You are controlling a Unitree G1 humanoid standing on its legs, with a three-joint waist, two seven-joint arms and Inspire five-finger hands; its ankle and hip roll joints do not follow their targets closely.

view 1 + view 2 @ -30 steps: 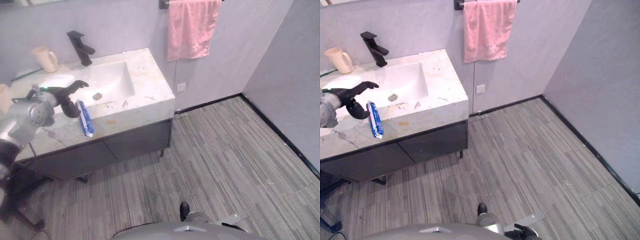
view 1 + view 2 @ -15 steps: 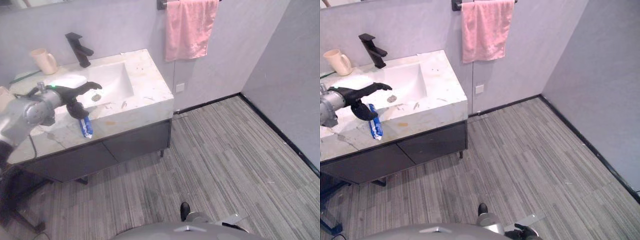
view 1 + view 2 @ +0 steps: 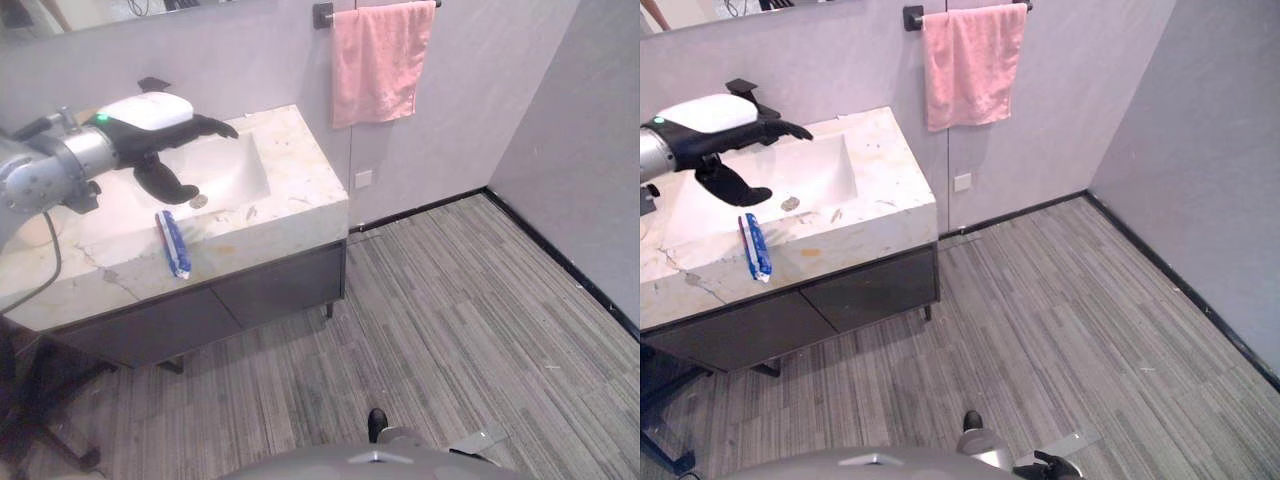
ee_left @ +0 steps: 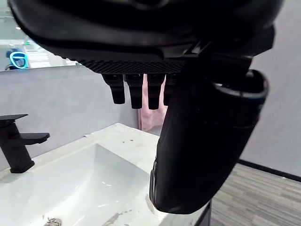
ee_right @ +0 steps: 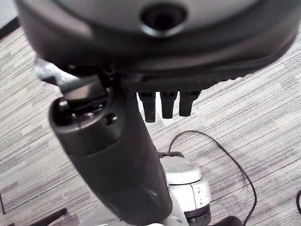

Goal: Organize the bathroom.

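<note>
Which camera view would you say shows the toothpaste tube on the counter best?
The left eye view: the toothpaste tube lies whole, unblocked, on the counter. The right eye view shows it equally whole.

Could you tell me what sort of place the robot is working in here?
Most likely a bathroom: a marble-look vanity counter with a built-in white basin and a black faucet, a pink towel hanging on a wall rail, and a blue toothpaste tube lying on the counter.

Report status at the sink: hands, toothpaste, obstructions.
Left hand open, raised over the basin, holding nothing. Right hand open, low over the floor. Toothpaste tube flat on the countertop's front edge, ungrasped. Nothing blocking it.
</note>
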